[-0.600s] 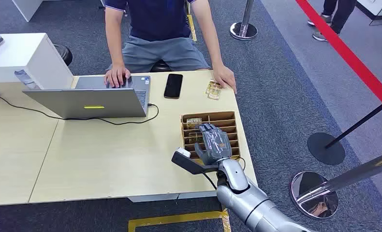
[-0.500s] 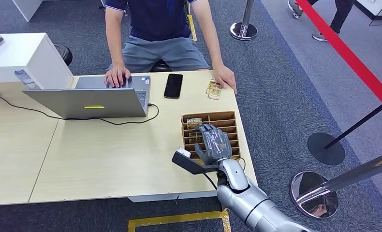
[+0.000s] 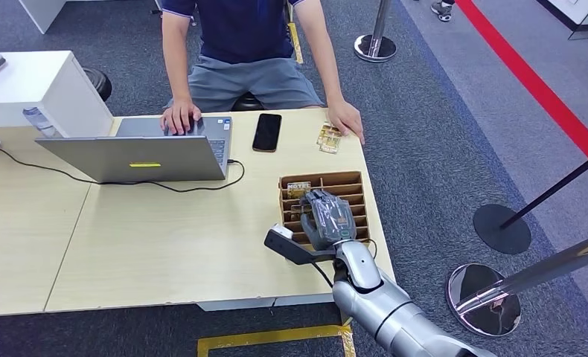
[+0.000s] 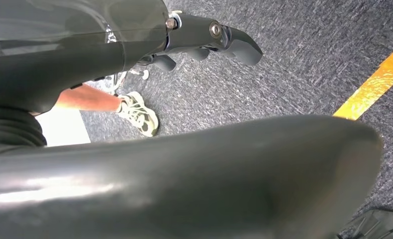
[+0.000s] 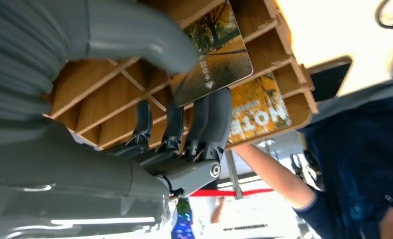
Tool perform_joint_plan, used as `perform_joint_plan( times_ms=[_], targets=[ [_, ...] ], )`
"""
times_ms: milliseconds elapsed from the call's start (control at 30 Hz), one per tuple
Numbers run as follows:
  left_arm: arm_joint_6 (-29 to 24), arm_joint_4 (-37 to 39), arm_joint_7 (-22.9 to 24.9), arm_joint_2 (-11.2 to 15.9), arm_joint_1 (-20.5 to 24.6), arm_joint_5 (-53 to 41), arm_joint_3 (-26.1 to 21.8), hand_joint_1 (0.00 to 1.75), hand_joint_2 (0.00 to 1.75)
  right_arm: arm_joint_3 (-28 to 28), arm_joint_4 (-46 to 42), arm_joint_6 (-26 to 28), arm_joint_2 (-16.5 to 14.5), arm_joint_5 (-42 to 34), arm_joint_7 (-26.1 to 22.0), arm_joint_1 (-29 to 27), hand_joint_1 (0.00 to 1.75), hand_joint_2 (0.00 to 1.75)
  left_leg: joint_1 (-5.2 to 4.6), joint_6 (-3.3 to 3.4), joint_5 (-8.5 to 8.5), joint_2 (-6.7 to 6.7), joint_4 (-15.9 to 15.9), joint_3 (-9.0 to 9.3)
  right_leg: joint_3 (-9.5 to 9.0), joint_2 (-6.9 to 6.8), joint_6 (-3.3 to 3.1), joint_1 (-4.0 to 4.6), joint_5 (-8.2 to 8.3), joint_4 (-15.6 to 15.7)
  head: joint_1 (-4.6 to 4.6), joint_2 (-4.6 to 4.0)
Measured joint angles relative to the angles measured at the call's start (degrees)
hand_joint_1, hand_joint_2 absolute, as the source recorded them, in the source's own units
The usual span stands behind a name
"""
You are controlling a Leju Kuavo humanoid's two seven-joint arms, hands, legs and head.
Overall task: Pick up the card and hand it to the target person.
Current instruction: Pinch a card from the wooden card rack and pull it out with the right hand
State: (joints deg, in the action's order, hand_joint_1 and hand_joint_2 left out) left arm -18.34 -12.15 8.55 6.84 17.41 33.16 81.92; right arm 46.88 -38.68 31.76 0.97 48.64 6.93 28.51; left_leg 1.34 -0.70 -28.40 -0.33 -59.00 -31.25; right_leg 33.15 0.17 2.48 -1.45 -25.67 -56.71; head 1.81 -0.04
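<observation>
The right hand is over the wooden slotted box near the table edge, thumb and fingers pinching a card with an autumn-tree print, which stands in one of the box's slots. A second card with orange foliage sits in a neighbouring slot, toward the box's far end. The left hand hangs over grey carpet, its fingers stretched out with nothing in them. Across the table sits a person in a dark shirt, one hand on a laptop, the other beside a few small cards lying flat. A black phone lies between laptop and those cards.
</observation>
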Motion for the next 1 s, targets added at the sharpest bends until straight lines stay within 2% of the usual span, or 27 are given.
perform_joint_plan(
  times_ms=[167,333,533,667,1000],
  targets=[
    [0.0,0.0,0.0,0.0,0.0,0.0,0.0,0.00,0.00,0.0,0.5,0.0,-0.1,0.1,0.0,0.1,1.33,1.75,0.00,0.00,0.00,0.00,0.0,-0.01,0.00,0.00,0.00,0.00,0.00,0.0,-0.01,0.00],
    [0.0,0.0,0.0,0.0,0.0,0.0,0.0,0.00,0.00,0.0,0.8,0.1,-0.2,0.2,0.0,0.2,1.29,1.75,0.00,0.00,0.00,0.00,0.0,-0.01,0.00,0.00,0.00,0.00,0.00,0.0,-0.01,0.00],
    [0.0,0.0,0.0,0.0,0.0,0.0,0.0,0.00,0.00,0.0,1.0,0.1,-0.2,0.4,0.1,0.3,1.35,1.75,0.00,0.00,0.00,0.00,0.0,0.00,0.00,0.00,0.00,0.00,0.00,0.0,0.00,0.00],
    [0.0,0.0,0.0,-0.1,0.0,0.1,0.0,0.00,1.75,0.0,1.3,0.1,-0.2,0.6,0.2,0.4,1.40,1.75,0.00,0.00,0.00,0.00,0.0,0.01,0.00,0.00,0.00,0.00,0.00,0.0,0.00,0.00],
    [0.3,0.0,-0.3,-0.3,0.3,0.0,0.0,0.00,1.75,0.0,1.7,0.6,-0.2,0.2,0.1,0.6,1.40,1.75,0.00,0.00,0.00,0.00,0.0,0.01,-0.01,0.00,0.00,0.00,0.00,0.0,0.00,0.00]
  ],
)
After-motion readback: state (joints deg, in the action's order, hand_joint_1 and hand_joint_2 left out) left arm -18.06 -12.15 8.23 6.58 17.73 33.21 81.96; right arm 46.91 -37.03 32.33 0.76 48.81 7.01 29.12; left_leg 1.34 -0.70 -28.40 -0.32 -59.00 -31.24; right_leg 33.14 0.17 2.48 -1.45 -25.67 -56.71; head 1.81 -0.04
